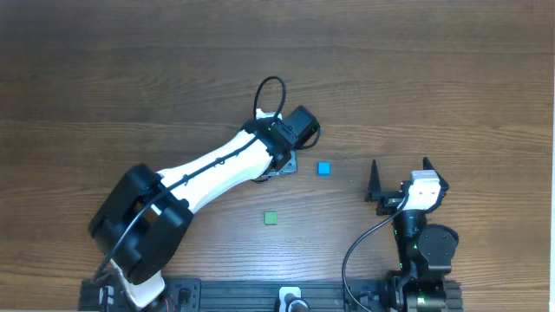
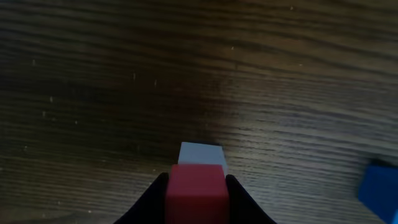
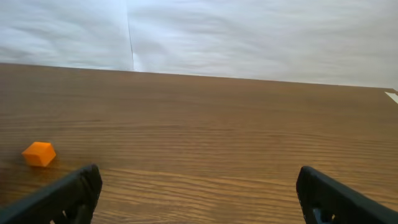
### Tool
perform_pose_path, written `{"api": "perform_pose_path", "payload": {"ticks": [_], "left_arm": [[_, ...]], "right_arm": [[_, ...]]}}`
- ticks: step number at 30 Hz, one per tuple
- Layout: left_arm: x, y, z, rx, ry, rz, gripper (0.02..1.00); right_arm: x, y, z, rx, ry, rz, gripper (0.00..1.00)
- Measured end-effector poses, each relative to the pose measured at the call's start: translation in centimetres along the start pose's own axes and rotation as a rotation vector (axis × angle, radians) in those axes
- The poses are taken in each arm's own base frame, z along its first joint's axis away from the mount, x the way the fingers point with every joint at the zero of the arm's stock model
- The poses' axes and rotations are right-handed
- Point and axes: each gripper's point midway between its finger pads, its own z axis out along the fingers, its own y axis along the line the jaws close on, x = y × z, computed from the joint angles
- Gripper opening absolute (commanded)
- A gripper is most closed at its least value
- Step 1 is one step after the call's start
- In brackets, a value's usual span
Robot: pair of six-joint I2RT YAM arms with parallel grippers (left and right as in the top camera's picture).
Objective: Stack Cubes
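surface: wooden table (image 1: pixel 130 69) | on it: blue cube (image 1: pixel 323 168), green cube (image 1: pixel 270 218), white cube (image 2: pixel 202 154), orange cube (image 3: pixel 39 154)

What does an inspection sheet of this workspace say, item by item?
Surface: wooden table.
Job's things: red cube in left claw; white cube just beyond it; blue cube, green cube, orange cube loose on table.
Clutter: nothing seen.
Claws: left claw shut on red cube; right claw open, empty.
Cables: black cable loop at left wrist; black cable by right base.
Surroundings: white backdrop behind the table.
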Motion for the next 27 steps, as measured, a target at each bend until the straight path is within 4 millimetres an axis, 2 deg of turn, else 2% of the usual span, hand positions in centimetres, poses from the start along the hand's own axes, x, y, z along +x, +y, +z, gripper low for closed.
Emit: {"api": "perform_pose_path", "payload": {"ticks": [8, 10, 18, 21, 27], "left_arm": [[-0.14, -0.18, 0.15, 0.005, -0.005, -0.001, 0.202], [-0.17, -0.16, 0.17, 0.003, -0.007, -0.001, 0.325], [-0.23, -0.15, 0.19, 0.002, -0.011, -0.006, 0.608], [-0.23, -0.15, 0.19, 0.002, -0.011, -0.007, 0.752], [-0.26, 0.03, -0.02, -0.01, -0.008, -0.003, 0.805]], "right_arm": [[0.0, 0.0, 0.0, 0.0, 0.0, -0.001, 0.993], [0.0, 0.0, 0.0, 0.0, 0.0, 0.0, 0.991], [0.0, 0.0, 0.0, 0.0, 0.0, 0.0, 0.993], [0.0, 0.0, 0.0, 0.0, 0.0, -0.001, 0.991], [0.01, 0.0, 0.0, 0.0, 0.0, 0.0, 0.993]]}}
